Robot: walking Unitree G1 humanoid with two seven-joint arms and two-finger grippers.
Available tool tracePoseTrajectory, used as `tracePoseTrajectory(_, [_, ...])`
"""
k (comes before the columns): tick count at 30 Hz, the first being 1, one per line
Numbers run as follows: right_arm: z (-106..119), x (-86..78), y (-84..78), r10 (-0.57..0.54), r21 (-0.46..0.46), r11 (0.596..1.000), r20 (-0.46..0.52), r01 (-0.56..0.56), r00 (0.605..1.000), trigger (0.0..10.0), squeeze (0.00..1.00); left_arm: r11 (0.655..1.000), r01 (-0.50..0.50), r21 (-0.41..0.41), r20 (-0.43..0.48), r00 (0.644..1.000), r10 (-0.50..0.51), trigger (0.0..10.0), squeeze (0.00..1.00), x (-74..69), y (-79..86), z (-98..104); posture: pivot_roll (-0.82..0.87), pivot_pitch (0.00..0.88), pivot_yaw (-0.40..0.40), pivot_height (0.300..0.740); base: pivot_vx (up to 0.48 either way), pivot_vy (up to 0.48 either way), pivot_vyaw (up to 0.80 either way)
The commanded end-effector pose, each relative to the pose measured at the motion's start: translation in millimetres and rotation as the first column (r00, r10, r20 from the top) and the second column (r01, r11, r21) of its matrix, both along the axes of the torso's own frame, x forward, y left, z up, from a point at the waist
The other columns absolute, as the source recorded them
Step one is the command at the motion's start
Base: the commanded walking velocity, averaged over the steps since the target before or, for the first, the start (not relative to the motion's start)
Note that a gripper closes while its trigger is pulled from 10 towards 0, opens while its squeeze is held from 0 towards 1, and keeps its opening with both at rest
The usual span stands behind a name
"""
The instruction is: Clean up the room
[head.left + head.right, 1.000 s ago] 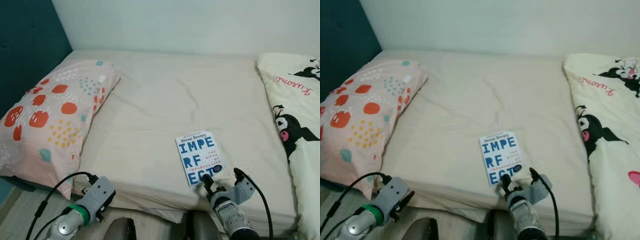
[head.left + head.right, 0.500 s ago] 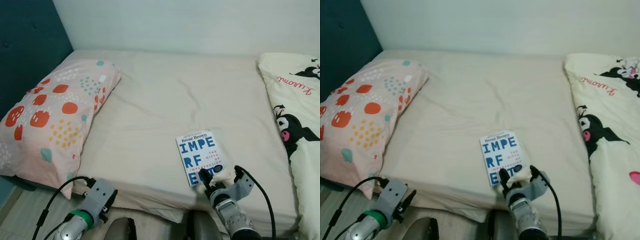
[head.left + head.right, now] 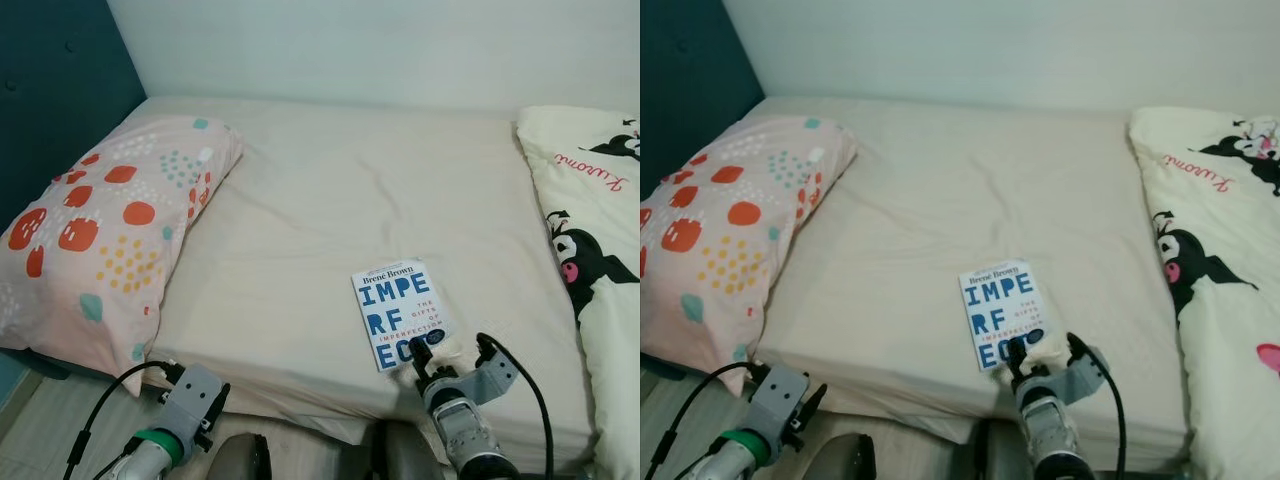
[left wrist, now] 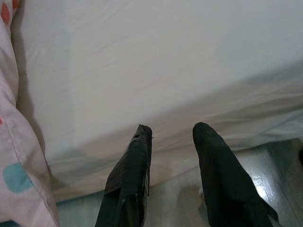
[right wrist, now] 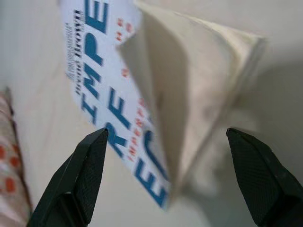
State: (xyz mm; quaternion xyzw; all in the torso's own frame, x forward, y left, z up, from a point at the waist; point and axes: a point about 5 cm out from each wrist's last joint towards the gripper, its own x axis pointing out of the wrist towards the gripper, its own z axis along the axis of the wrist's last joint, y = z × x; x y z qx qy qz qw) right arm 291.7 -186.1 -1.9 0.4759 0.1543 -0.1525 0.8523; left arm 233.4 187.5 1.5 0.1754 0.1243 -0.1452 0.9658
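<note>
Book (image 3: 401, 313) lies face up on the bed (image 3: 330, 200), near its front edge and right of centre. Right claw (image 3: 447, 358) sits at the book's near right corner with its fingers spread wide, nothing gripped. In the right wrist view the cover (image 5: 118, 80) has peeled up from the page block (image 5: 208, 71) at that corner.

Risks, as judged:
- Closing now may catch the cover alone; the pages would hang and the cover could crease or tear.
- A bite this close to the corner gives poor hold; the book may pivot and drop off the front edge.
- The lower finger may snag the sheet.

Left claw (image 4: 173, 156) hangs below the front edge near the pillow (image 3: 100, 230), fingers apart, idle.
</note>
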Motion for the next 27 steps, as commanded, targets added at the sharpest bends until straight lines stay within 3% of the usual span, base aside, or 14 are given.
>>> tracePoseTrajectory(1, [-6.1,-5.1,5.4,-0.009,0.032,0.999,-0.015,0.010,1.000,10.0,1.00,1.000,-0.017,-0.002,-0.019,1.000,0.017,10.0,0.00,-6.4,6.2,-3.5,0.09,0.099,0.111,0.626,0.000,0.000,0.00])
tracePoseTrajectory(6, [-6.6,-4.6,10.3,-0.034,0.048,0.998,-0.010,0.035,0.999,10.0,1.00,1.000,-0.026,-0.013,-0.013,1.000,0.025,10.0,0.00,-12.6,12.7,2.1,0.13,0.154,0.123,0.626,0.000,0.000,0.00])
tracePoseTrajectory(14, [-14.2,-11.9,9.5,-0.058,-0.003,0.998,-0.068,0.058,0.996,10.0,1.00,1.000,-0.008,-0.001,-0.031,0.999,0.008,10.0,0.00,-28.3,20.8,4.9,0.14,0.207,0.133,0.626,0.000,0.000,0.00])
tracePoseTrajectory(15, [-14.5,-12.6,8.6,-0.060,-0.014,0.998,-0.071,0.060,0.996,10.0,0.95,1.000,-0.006,0.002,-0.038,0.999,0.006,10.0,0.00,-30.0,21.3,4.7,0.15,0.225,0.138,0.626,0.000,0.000,0.00])
tracePoseTrajectory(17, [-15.4,-13.8,7.3,-0.060,-0.032,0.998,-0.081,0.058,0.995,10.0,0.95,1.000,-0.002,0.007,-0.048,0.999,0.003,10.0,0.00,-32.4,21.7,4.6,0.15,0.225,0.138,0.626,0.000,0.000,0.00])
tracePoseTrajectory(20, [-18.2,-19.7,-0.8,-0.081,-0.068,0.995,-0.086,0.075,0.993,10.0,0.23,1.000,0.001,0.002,-0.049,0.999,-0.001,10.0,0.00,-38.0,21.6,6.7,0.15,0.258,0.130,0.626,0.000,0.000,0.00])
tracePoseTrajectory(25, [-21.6,-29.6,-17.4,-0.138,-0.100,0.986,-0.078,0.129,0.987,10.0,0.20,1.000,-0.004,0.003,-0.069,0.998,0.004,10.0,0.00,-46.4,22.7,5.9,0.15,0.273,0.127,0.626,0.000,0.000,0.00])
tracePoseTrajectory(26, [-22.9,-34.7,-26.0,-0.166,-0.118,0.981,-0.073,0.156,0.983,10.0,0.00,1.000,-0.005,0.003,-0.077,0.997,0.005,10.0,0.00,-50.5,23.2,5.6,0.15,0.272,0.125,0.626,0.000,0.000,0.00])
tracePoseTrajectory(27, [-23.2,-36.7,-29.7,-0.182,-0.125,0.977,-0.073,0.172,0.981,10.0,0.00,1.000,-0.007,0.003,-0.081,0.997,0.007,10.0,0.00,-51.4,23.6,5.5,0.15,0.271,0.125,0.626,0.000,0.000,0.00])
